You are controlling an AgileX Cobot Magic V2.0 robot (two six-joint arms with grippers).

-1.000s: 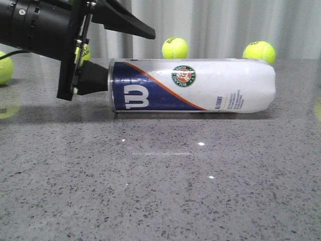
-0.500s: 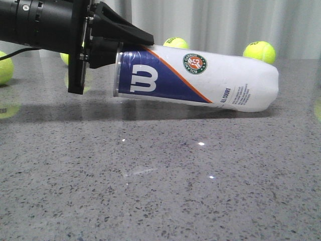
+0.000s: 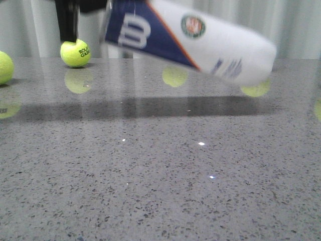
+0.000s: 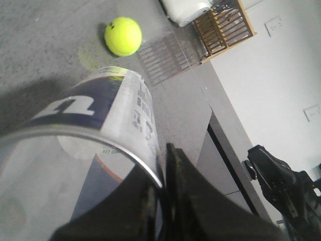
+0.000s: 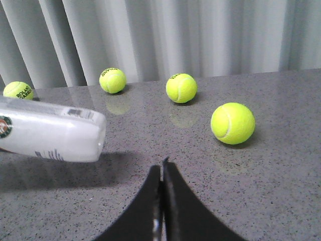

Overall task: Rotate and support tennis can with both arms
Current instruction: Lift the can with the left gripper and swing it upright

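The speckled grey stone worktop (image 3: 160, 191) spans the whole scene. Above it hangs the long white-and-clear plastic tennis can with a navy W panel and orange stripe (image 3: 190, 40), clear of the surface and tilted, its silver-rimmed left end high and its white right end lower, with a shadow band beneath. The black left end effector (image 4: 163, 201) is clamped on that rim, one finger inside the can and one outside. The black right end effector (image 5: 161, 201) sits near the front right with its fingers pressed together and holding nothing, well apart from the can's white end (image 5: 75, 130).

To do this step well, I judge the left wrist should turn slowly, because a rim pinch gives little hold on a long can; the right arm should part its fingers and come under the drooping white end early.

The left wrist view alone shows the pinch on the rim. The right wrist view alone shows the free end and three yellow-green felt tennis balls (image 5: 232, 123) further right. The front view shows the tilt and clearance.
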